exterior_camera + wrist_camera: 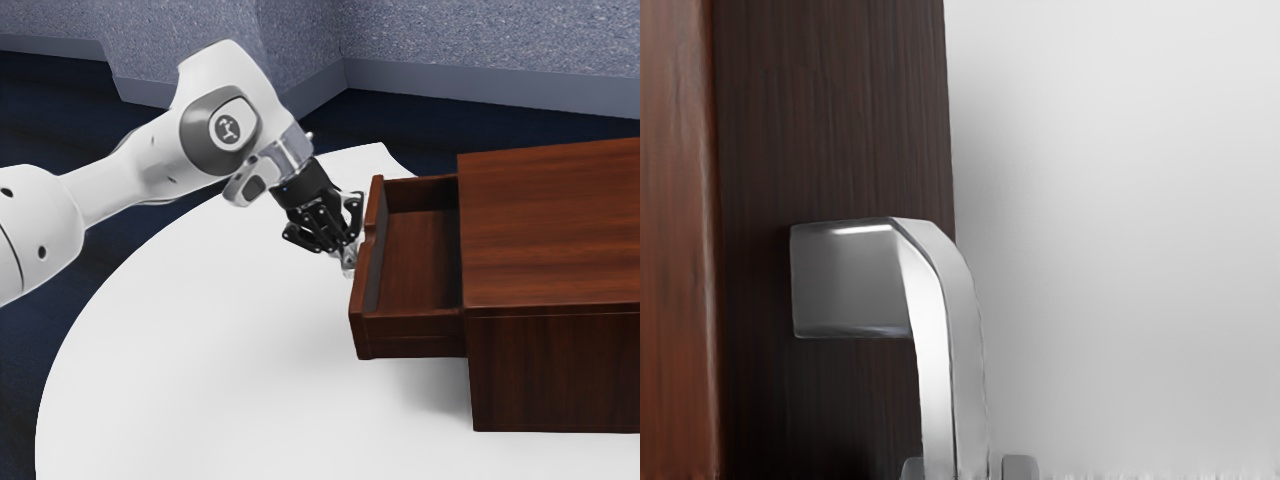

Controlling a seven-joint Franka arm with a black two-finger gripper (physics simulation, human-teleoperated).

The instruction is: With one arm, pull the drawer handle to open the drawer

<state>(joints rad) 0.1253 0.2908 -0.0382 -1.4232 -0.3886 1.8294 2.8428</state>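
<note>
**Clerk:** Item one, and where is it?

**Keeper:** Drawer handle (940, 330), a bent bar of brushed metal on the dark wood drawer front (830, 120). It faces the exterior view's left, over the worktop (200, 380). The drawer (410, 270) stands pulled partway out of the cabinet (550, 290), and its inside can be seen from above.

**Clerk:** Item two?

**Keeper:** Gripper (347, 255), black, right at the handle. Its fingers (915, 468) pinch the bar from two sides, with one grey tip on each flank.

**Clerk:** Any markings?

**Keeper:** One. A small white emblem (228, 128) on a grey round cap of the arm (120, 180), too small to read as letters.

**Clerk:** How do the views differ?

**Keeper:** The wrist view gives the handle's bend, its sheen and the wood grain. The exterior view gives the reddish-brown cabinet sitting on the round white worktop, and the white arm coming in from the left. It also takes in the dark blue floor (60, 80) and the speckled grey wall (450, 40).
</note>
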